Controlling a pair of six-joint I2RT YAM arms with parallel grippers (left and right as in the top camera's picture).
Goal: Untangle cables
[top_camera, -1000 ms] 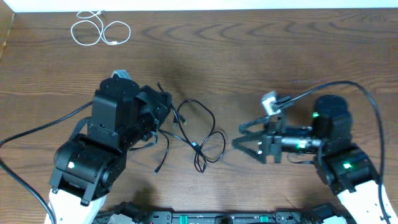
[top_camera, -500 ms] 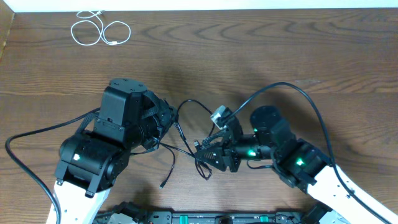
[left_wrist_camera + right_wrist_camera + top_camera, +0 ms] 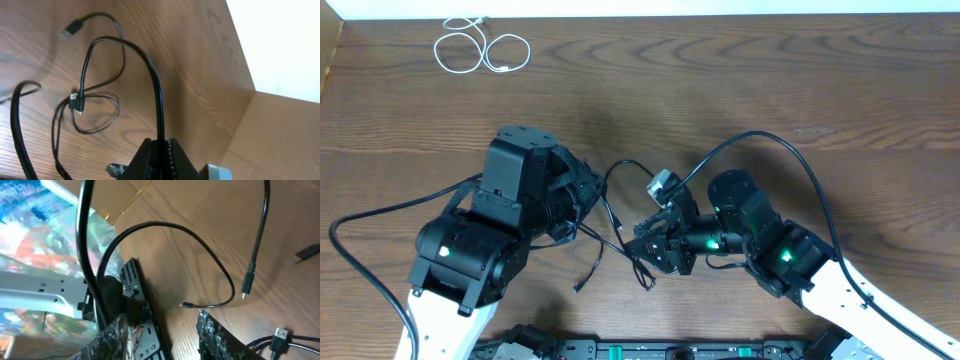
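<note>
Left hand (image 3: 161,147) clamped together on one black cable (image 3: 155,85), which arches above the bench (image 3: 770,80). Right hand (image 3: 160,322): fingers apart beside the tangle (image 3: 80,97) (white cable (image 3: 483,47) coiled well apart).

A dark wood-grain table (image 3: 720,80) meets a white strip (image 3: 720,8) along its far edge.

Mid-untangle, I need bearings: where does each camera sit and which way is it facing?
Overhead: fixed above the table, looking straight down; left arm and right arm both show.
Left wrist: on the left arm, looking along the left claw, shut on a black cable, toward the table's edge.
Right wrist: on the right arm, looking past the open right claw at black cables.
Shared: every view shows black cable.
</note>
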